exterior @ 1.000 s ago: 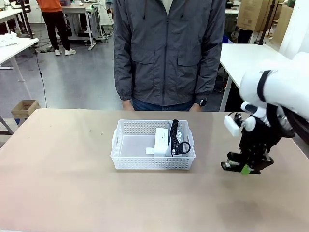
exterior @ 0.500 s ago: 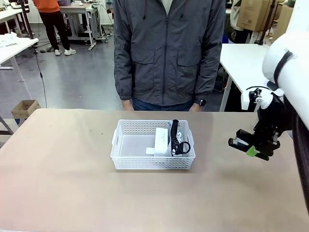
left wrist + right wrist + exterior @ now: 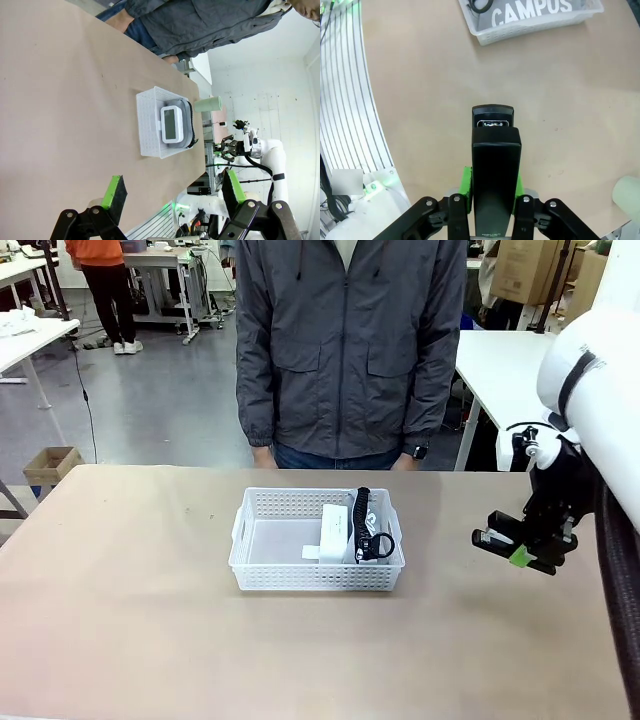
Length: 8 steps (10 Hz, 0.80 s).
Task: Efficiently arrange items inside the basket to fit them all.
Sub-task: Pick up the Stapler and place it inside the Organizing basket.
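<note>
Black stapler (image 3: 493, 537) up in the air, at 3 o'clock from the white basket (image 3: 240, 532).
The right gripper (image 3: 508, 546) is shut tight on the stapler and hides its back end. The stapler's long side runs from 3 to 9 o'clock, tip toward the basket. Inside are the grey pouch (image 3: 375, 525), half hidden, and the white box (image 3: 334, 528). The green cup (image 3: 208, 104) sits outside the basket. The left gripper (image 3: 173, 192) is wide open, holding nothing. A person (image 3: 350, 350) stands at 12 o'clock.
</note>
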Available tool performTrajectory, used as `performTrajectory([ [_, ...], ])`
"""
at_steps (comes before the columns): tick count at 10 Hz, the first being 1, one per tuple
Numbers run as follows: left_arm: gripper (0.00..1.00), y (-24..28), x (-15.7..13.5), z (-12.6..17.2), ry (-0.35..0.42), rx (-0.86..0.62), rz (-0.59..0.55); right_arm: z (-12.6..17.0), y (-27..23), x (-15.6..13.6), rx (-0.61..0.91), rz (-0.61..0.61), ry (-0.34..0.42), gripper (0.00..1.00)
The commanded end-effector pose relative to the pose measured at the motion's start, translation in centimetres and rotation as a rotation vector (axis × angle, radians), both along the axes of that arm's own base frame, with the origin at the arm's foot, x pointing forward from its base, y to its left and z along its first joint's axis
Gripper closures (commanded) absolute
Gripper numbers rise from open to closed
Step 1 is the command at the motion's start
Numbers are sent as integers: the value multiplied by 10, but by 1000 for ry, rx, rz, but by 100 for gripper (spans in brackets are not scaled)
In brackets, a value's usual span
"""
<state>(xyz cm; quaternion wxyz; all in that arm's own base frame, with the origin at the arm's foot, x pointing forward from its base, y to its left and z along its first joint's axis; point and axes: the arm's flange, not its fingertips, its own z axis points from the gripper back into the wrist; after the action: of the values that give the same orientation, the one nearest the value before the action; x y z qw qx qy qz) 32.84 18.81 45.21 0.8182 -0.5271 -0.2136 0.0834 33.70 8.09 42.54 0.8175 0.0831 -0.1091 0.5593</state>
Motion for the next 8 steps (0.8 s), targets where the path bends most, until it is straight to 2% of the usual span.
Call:
performTrajectory([
  [1, 0, -2, -1, 3, -15, -18, 5, -4, -5, -6, 37, -93, 5, 63],
  [3, 0, -2, -1, 3, -15, -18, 5, 17, 30, 28, 8, -129, -42, 63],
  [4, 0, -2, -1, 3, -15, -18, 5, 27, 51, 52, -4, -73, -82, 63],
  [5, 0, -2, -1, 3, -15, -18, 5, 30, 63, 66, 15, -43, -85, 63],
  [6, 0, -2, -1, 3, -15, -18, 5, 31, 85, 89, 60, -2, -49, 63],
  [8, 0, -2, -1, 3, -15, -18, 5, 32, 123, 112, 72, 57, -44, 63],
])
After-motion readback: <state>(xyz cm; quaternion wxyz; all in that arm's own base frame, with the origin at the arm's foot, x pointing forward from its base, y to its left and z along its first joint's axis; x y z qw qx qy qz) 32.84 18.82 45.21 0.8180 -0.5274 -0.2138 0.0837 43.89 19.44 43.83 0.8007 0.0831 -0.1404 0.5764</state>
